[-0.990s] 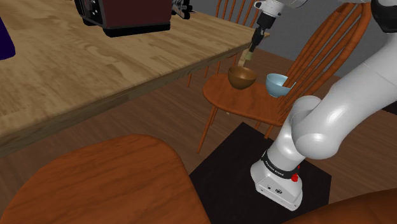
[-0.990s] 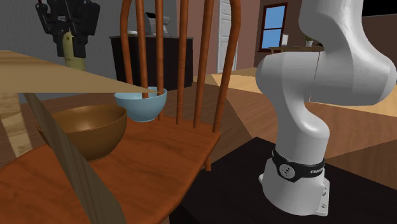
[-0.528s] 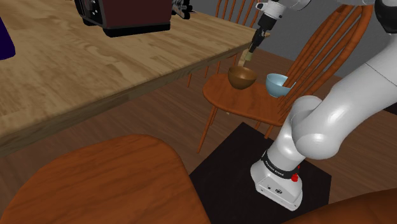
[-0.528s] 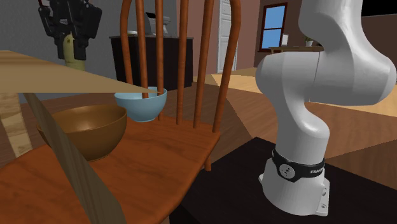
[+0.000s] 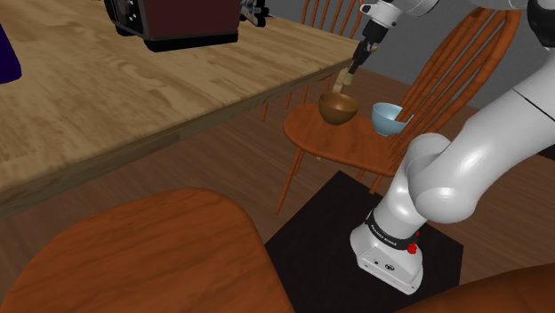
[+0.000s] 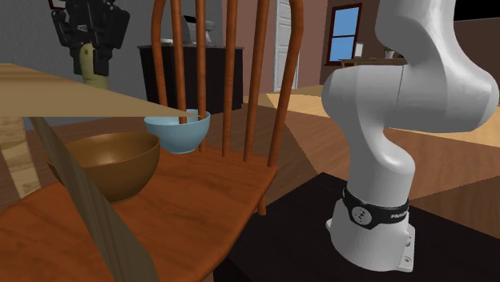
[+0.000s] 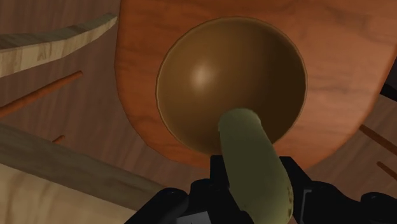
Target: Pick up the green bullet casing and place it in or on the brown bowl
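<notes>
The table [image 5: 133, 98] takes up the shoulder view's left, and its long edge runs diagonally past the chair [image 5: 331, 142], just beside the seat's far rim. The arm [image 5: 462, 169] rises from its stand at the lower right and reaches up and left over the chair's back. The seat has a rounded edge and carries two bowls. The brown bowl [image 5: 339, 108] stands on the table side, close to the seat's rim. In the wrist view bare seat [image 7: 337, 70] shows on several sides of it. The blue bowl [image 5: 389, 117] stands apart from it, against the back spindles. The gripper [image 5: 358, 62] hangs above the brown bowl, near the table edge, with its fingers clamped on the olive-green casing [image 5: 343, 82]. The casing points down from between them. In the second exterior view the casing [image 6: 94, 70] shows higher up than the brown bowl [image 6: 108, 163], with the table's edge in the gap between them. In the wrist view the casing's lower end [image 7: 242, 121] reaches past the bowl's near rim, with the hollow [image 7: 210, 76] open beyond it.
</notes>
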Tool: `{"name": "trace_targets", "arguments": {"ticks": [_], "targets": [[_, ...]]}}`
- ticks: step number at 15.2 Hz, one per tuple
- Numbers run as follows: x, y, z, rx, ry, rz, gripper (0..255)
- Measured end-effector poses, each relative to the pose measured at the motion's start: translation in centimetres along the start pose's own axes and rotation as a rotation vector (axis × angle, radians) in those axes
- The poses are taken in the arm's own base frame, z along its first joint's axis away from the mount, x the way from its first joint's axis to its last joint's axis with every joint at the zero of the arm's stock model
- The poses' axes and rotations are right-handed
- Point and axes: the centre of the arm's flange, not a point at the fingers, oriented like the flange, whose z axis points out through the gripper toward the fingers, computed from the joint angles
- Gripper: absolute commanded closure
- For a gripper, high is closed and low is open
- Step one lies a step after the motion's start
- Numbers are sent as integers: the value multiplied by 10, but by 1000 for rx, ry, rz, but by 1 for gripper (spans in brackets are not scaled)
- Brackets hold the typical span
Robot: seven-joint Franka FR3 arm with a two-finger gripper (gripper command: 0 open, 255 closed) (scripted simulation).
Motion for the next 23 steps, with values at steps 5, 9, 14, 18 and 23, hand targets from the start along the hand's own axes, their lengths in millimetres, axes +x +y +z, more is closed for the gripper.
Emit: {"name": "trace_targets", "arguments": {"ticks": [5, 9, 14, 18, 23], "targets": [[-8, 2, 41, -16, -49, 11, 255], [-8, -8, 58, 27, -92, 20, 0], [-6, -8, 63, 70, -119, 16, 0], [-2, -8, 35, 44, -109, 8, 0], [-2, -9, 31, 40, -108, 8, 0]]}}
